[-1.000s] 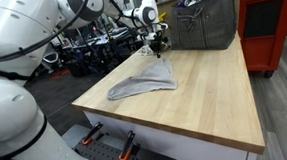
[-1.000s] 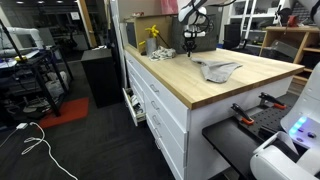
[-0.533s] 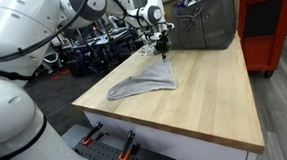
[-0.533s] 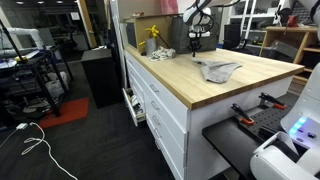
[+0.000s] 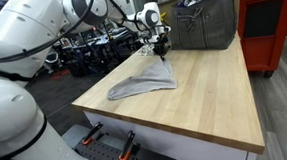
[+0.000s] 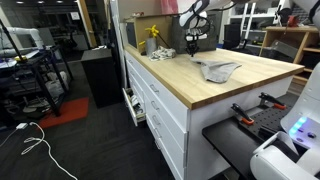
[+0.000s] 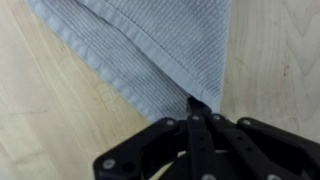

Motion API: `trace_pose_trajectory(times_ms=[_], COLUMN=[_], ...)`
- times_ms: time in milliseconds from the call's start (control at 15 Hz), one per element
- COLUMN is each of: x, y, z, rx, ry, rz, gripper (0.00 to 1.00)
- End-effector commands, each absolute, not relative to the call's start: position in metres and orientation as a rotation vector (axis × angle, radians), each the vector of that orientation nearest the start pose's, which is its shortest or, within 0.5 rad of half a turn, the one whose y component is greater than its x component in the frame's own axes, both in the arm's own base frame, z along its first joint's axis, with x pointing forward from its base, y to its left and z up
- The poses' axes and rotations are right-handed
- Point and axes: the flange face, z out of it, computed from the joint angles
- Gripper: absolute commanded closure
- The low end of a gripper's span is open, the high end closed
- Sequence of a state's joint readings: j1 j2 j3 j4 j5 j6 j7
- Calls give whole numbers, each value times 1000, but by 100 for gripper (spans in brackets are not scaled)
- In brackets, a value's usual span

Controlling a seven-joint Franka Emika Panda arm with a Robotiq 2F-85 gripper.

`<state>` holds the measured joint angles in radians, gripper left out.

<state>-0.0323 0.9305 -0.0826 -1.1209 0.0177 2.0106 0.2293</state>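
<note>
A grey towel (image 5: 144, 84) lies crumpled on the wooden tabletop (image 5: 205, 96); it also shows in an exterior view (image 6: 217, 69). My gripper (image 5: 163, 49) hangs over the towel's far corner, seen in both exterior views (image 6: 192, 46). In the wrist view the fingers (image 7: 200, 106) are shut together, pinching the pointed corner of the towel (image 7: 150, 40). The hemmed edges of the cloth spread away from the fingertips over the wood.
A grey fabric bag (image 5: 205, 21) stands at the back of the table, just beyond the gripper. A red cabinet (image 5: 270, 22) is beside the table. A yellow object (image 6: 152, 35) and small items sit near the table's far corner. Drawers (image 6: 150, 95) line the table's side.
The gripper has shifted slightly sideways and a little lower over the towel's corner. The rest of the towel lies much as before.
</note>
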Motion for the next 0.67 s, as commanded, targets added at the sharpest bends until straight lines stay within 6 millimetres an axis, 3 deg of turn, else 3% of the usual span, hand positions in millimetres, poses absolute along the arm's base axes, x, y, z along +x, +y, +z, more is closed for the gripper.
trace_pose_trajectory(times_ms=[0,600], x=[776,806], y=[-59,-34], z=[233,257], rx=[-3182,-3127], ry=[566,633], rz=[33,-120], gripper=[100,100])
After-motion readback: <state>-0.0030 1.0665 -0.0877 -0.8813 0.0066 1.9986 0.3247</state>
